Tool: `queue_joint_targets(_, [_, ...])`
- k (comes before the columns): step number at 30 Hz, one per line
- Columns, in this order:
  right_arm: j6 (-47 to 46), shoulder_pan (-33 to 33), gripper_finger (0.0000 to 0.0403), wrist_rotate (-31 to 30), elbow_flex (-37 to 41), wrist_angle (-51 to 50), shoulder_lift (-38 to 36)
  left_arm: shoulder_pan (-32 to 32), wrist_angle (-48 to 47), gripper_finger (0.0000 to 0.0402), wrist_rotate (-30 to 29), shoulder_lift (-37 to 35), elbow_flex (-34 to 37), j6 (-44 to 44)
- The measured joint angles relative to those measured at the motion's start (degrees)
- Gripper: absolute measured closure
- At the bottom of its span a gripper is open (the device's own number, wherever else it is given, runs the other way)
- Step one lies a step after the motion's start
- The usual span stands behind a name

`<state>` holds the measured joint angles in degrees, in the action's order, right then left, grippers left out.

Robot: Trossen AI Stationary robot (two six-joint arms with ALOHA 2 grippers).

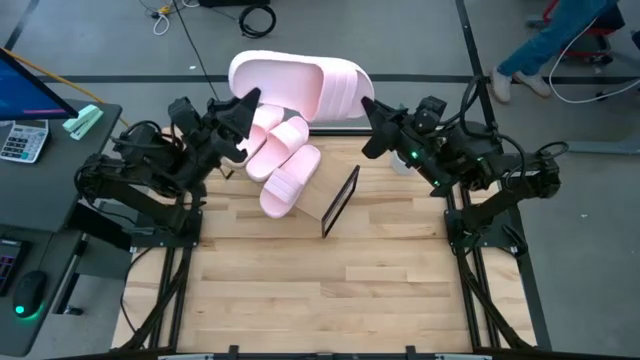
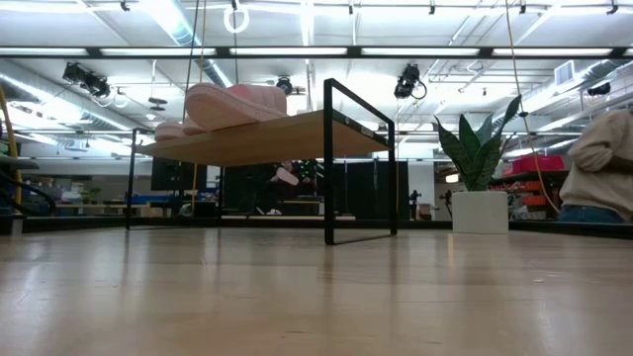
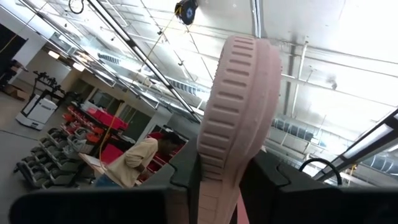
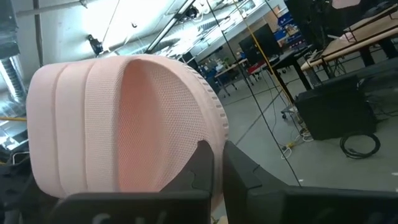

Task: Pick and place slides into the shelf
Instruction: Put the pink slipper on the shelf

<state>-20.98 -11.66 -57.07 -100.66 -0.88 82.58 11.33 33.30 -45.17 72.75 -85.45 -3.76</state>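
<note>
One pale pink slide (image 1: pixel 300 88) is up in the air above the far end of the shelf (image 1: pixel 322 196), nearly level across it, with its wide strap toward the right. Its sole has a ribbed edge. Three other pink slides (image 1: pixel 285 160) lie in a loose pile on the shelf top, overlapping each other, straps up. The shelf is a low rack with a light wooden plank top and a thin black wire frame at its end.
</note>
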Motion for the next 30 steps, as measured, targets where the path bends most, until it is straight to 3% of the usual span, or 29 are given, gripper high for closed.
queue_joint_targets(6, [-0.16, 0.04, 0.0378, 2.83, -0.02, -1.78, -0.08, -0.28, 0.24, 0.0295, 0.01, -0.28, 0.00, 0.32])
queue_joint_targets(12, [0.46, 0.00, 0.0284, 4.76, -0.02, -3.17, -0.06, -0.30, 0.19, 0.0320, 0.00, -0.55, 0.00, 2.19])
queue_joint_targets(20, [-2.16, -0.04, 0.0194, 10.10, -0.02, -7.73, -0.06, -0.21, -0.19, 0.0313, 0.07, -1.44, 0.02, 5.21])
queue_joint_targets(26, [-7.82, -0.18, 0.0167, 16.11, -0.02, -16.59, -0.17, -0.24, -3.13, 0.0324, 3.31, -4.30, 0.08, 7.75])
queue_joint_targets(30, [-9.49, -1.01, 0.0165, 17.17, -0.02, -20.95, -0.17, -0.26, -11.13, 0.0324, 5.21, -7.12, 0.04, 5.20])
